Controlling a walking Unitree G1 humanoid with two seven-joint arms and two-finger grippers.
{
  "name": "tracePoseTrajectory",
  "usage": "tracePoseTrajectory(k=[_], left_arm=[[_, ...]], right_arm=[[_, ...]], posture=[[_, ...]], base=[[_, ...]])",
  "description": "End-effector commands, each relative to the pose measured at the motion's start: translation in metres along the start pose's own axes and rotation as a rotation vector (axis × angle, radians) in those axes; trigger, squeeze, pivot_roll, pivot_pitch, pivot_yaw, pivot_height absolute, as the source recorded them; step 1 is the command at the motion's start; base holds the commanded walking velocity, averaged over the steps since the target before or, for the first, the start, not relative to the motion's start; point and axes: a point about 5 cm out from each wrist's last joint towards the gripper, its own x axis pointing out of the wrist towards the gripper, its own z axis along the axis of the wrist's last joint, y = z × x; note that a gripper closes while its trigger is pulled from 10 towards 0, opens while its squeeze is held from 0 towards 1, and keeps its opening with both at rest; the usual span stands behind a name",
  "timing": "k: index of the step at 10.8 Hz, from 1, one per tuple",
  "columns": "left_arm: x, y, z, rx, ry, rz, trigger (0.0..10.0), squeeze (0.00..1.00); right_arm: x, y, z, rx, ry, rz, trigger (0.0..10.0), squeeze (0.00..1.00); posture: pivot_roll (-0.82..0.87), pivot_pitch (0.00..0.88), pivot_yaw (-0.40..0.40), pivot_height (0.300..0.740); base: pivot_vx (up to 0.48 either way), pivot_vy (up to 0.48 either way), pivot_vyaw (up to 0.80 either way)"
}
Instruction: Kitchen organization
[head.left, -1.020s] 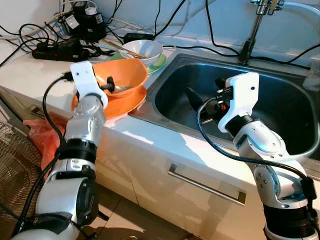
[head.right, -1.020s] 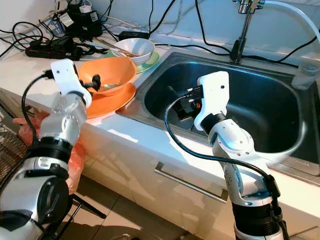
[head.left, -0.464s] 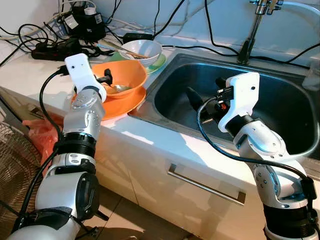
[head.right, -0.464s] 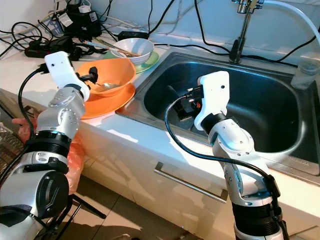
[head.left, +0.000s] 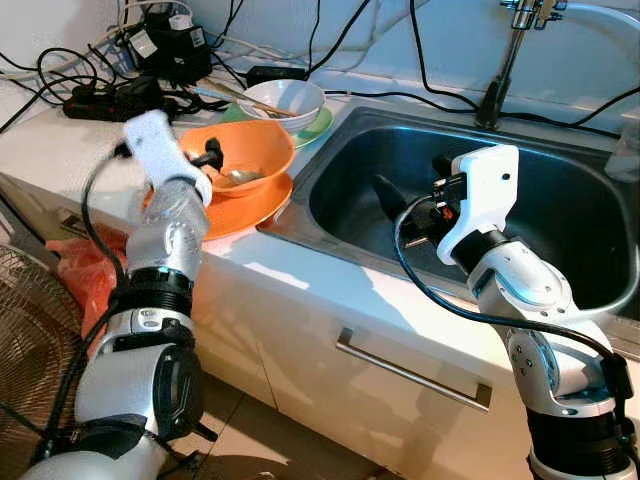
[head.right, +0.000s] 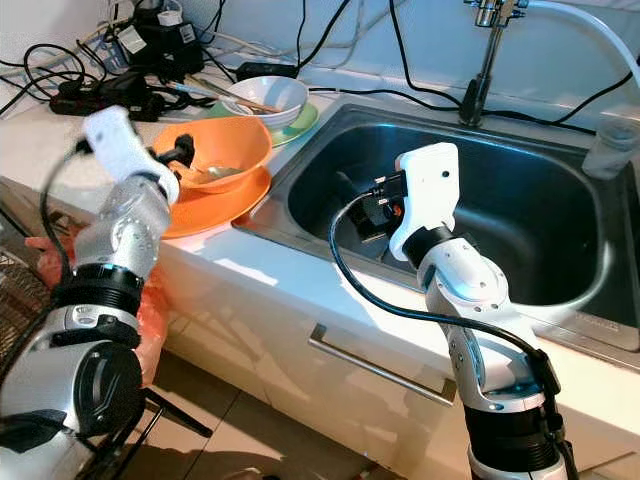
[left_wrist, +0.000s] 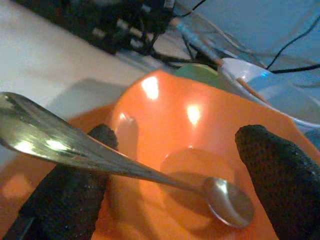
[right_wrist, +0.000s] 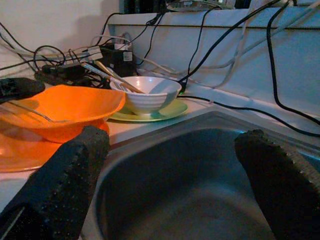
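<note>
The left gripper (left_wrist: 175, 185) is held open at the orange bowl (head.left: 245, 152), a metal spoon (left_wrist: 125, 167) lying between its fingers, ungripped. The bowl is stacked on an orange plate (head.left: 250, 208) at the counter (head.left: 60, 140) edge beside the sink (head.left: 560, 200). The right gripper (right_wrist: 170, 185) is held open, empty, over the sink basin.

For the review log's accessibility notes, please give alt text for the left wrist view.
A metal spoon lies in an orange bowl, its handle resting across one finger of the open left gripper. Behind stand a white bowl and tangled black cables.
</note>
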Motion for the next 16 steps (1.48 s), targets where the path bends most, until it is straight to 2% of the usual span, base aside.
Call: tracePoseTrajectory(k=[1,5,6,7,8,10,11,12,13,16], left_arm=[[0.0,0.003,-0.004,-0.032,0.015,0.003,10.0,0.0],[0.001,0.016,-0.007,-0.113,0.001,0.029,10.0,0.0],[0.002,0.017,-0.004,-0.122,-0.009,0.028,7.4,0.0],[0.002,0.016,0.001,-0.111,-0.03,0.027,8.4,0.0],[0.002,0.014,0.005,-0.098,-0.05,0.02,10.0,0.0],[0.003,0.014,0.007,-0.096,-0.061,0.016,10.0,0.0],[0.003,0.015,0.006,-0.103,-0.064,0.016,6.4,0.0],[0.003,0.016,0.007,-0.106,-0.068,0.013,0.5,0.0],[0.003,0.015,0.007,-0.107,-0.073,0.007,0.0,0.0],[0.004,0.014,0.011,-0.104,-0.087,-0.003,0.0,0.0]], right_arm=[[0.0,-0.001,0.0,-0.003,-0.006,-0.005,10.0,0.0],[-0.001,-0.001,0.0,-0.008,-0.003,-0.003,10.0,0.0],[-0.001,-0.001,0.0,-0.008,-0.004,-0.003,10.0,0.0],[-0.001,-0.001,0.0,-0.006,-0.003,-0.004,10.0,0.0],[-0.001,-0.001,-0.001,-0.005,-0.002,-0.005,10.0,0.0],[0.0,-0.001,-0.001,-0.005,-0.002,-0.004,10.0,0.0],[0.0,-0.001,-0.001,-0.006,-0.001,-0.005,10.0,0.0],[-0.001,-0.002,-0.001,-0.006,-0.001,-0.007,10.0,0.0],[-0.001,-0.002,-0.001,-0.006,0.0,-0.008,10.0,0.0],[-0.001,-0.001,-0.001,-0.005,-0.003,-0.01,10.0,0.0]], posture=[[-0.09,0.0,0.079,0.74],[-0.09,0.0,0.072,0.74],[-0.09,0.0,0.072,0.74],[-0.09,0.0,0.072,0.74],[-0.09,0.0,0.076,0.74],[-0.09,0.0,0.075,0.74],[-0.09,0.0,0.076,0.74],[-0.09,0.0,0.076,0.74],[-0.09,0.0,0.079,0.74],[-0.09,0.0,0.082,0.74]], base=[[0.0,0.0,0.0],[0.0,0.0,0.0],[0.0,0.0,0.0],[0.0,0.0,0.0],[0.0,0.0,0.0],[0.0,0.0,0.0],[0.0,0.0,0.0],[0.0,0.0,0.0],[0.0,0.0,0.0],[0.0,0.0,0.0]])
